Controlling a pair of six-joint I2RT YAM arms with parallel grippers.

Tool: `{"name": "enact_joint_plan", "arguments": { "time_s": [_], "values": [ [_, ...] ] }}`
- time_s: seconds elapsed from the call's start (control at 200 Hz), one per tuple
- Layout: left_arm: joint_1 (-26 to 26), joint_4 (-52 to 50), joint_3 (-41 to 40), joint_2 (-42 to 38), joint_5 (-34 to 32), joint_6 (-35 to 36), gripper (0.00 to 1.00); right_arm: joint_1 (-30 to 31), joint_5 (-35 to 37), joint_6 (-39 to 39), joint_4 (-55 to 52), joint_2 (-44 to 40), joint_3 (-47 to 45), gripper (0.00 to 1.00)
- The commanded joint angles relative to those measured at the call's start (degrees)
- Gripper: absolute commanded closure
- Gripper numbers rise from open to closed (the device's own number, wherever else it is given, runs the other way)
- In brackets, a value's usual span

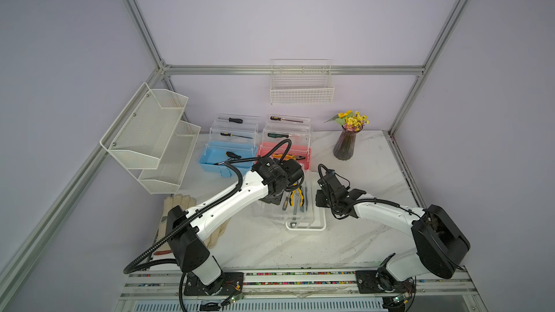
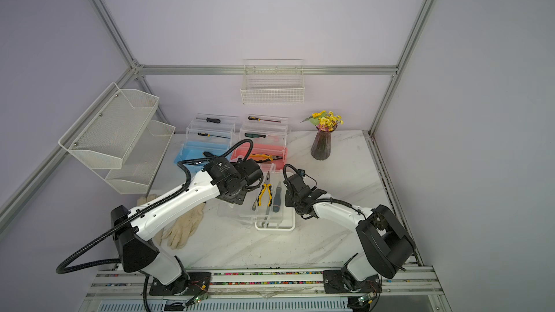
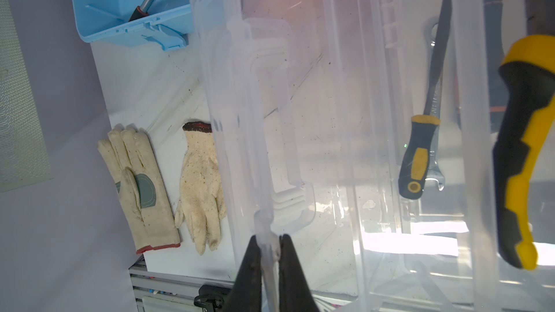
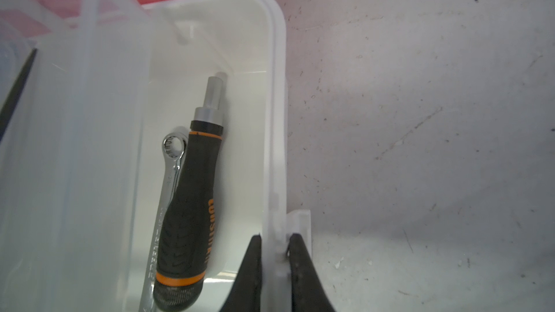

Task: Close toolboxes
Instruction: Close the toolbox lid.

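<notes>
Your left fingers (image 3: 249,265) are pinched tight on the clear lid (image 3: 264,205) of the white toolbox (image 1: 306,227). Your right fingers (image 4: 246,271) are clamped on that box's white rim, beside the latch. The box sits mid-surface, fanned open. The blue toolbox (image 1: 216,160) and pink toolbox (image 1: 265,149) stand open behind it, near the back wall. The surface (image 1: 375,181) is white marble-look (scuffed). Room: lilac walls, aluminium frame (image 1: 294,69), a wire basket (image 1: 301,91) hung on it, vase (image 1: 348,145) back right, gloves (image 2: 183,226) on the left.
</notes>
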Motion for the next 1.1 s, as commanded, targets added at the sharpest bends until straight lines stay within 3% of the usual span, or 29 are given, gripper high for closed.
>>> {"name": "enact_joint_plan", "arguments": {
  "time_s": [0.0,0.05,0.285,0.385,0.715,0.94,1.095],
  "values": [
    [-3.2,15.8,4.1,1.4,12.1,-0.7,0.74,1.4,-9.1,1.8,7.7,-0.8,0.1,0.96],
    [-3.5,16.8,4.5,1.7,12.8,-0.7,0.66,1.4,-9.3,2.0,6.9,-0.7,0.6,0.93],
    [-4.2,20.6,6.0,3.1,15.3,0.4,0.53,1.4,-9.8,3.2,6.7,-0.2,0.9,0.86],
    [-4.1,23.0,5.6,3.1,17.1,0.7,0.45,1.3,-9.0,3.6,5.1,-0.8,1.4,0.77],
    [-3.6,25.7,6.3,0.9,14.5,1.3,0.34,-2.3,-4.3,0.2,-7.4,-4.3,4.4,0.56],
    [1.0,26.2,0.1,-5.7,10.8,1.1,0.28,-7.9,-7.8,-2.3,-9.6,-8.9,3.3,0.53],
    [3.5,28.6,-6.7,-7.7,10.2,1.4,0.00,-11.1,-11.8,-4.5,-9.2,-10.0,2.8,0.51]
  ]
}}
